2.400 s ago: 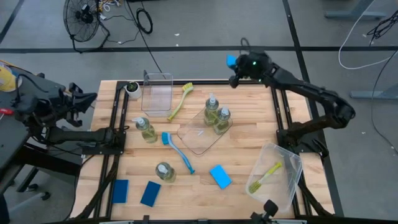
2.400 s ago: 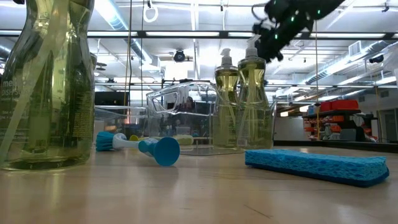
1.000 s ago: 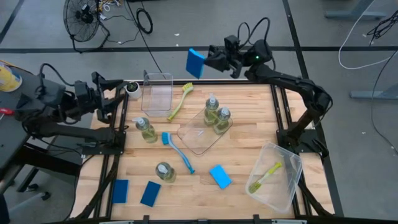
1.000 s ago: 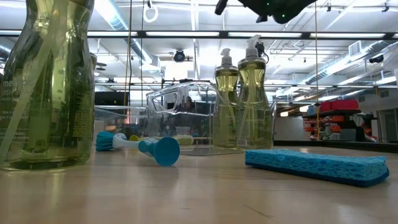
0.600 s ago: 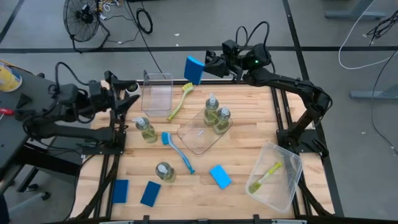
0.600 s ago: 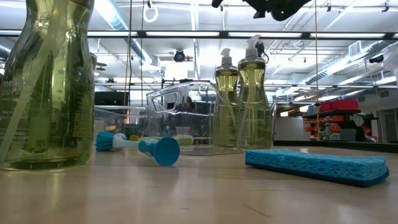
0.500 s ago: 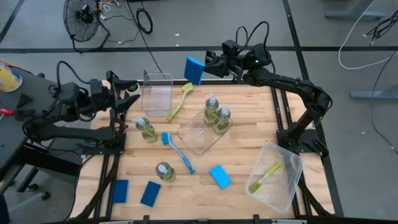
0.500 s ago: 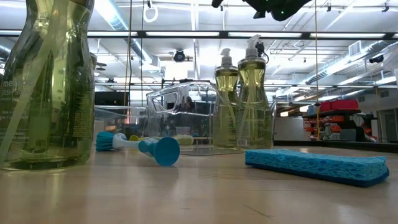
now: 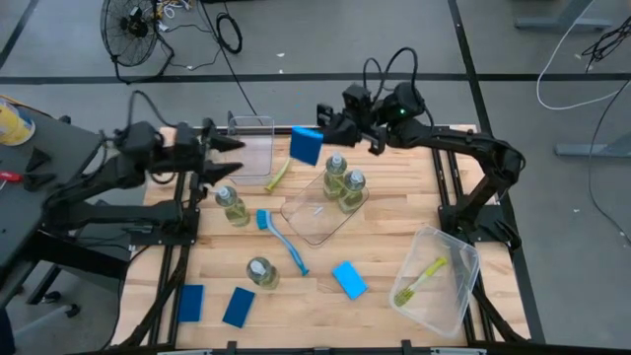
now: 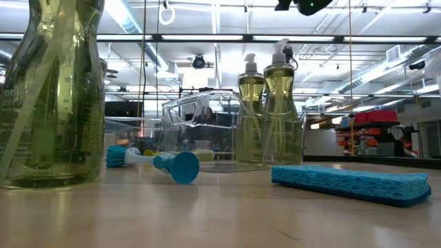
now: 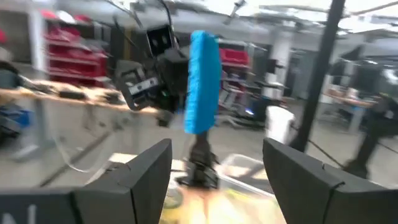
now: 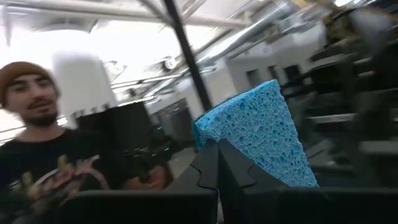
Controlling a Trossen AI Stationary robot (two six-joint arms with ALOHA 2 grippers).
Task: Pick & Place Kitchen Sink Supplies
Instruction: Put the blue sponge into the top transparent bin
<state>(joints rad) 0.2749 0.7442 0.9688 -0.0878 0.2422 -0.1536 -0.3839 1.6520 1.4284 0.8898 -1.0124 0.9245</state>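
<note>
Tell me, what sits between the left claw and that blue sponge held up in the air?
In the high view, the upright clear bin and the green brush's handle lie between the open left gripper and the sponge, which the right gripper pinches.

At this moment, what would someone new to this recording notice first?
Most striking is the blue sponge held in the air above the table's far edge, pinched by the right gripper. The left gripper faces it from the other side with its fingers open, as if set for a handover. Below, two bottles of yellow-green liquid stand together on the clear flat tray at mid-table.
</note>
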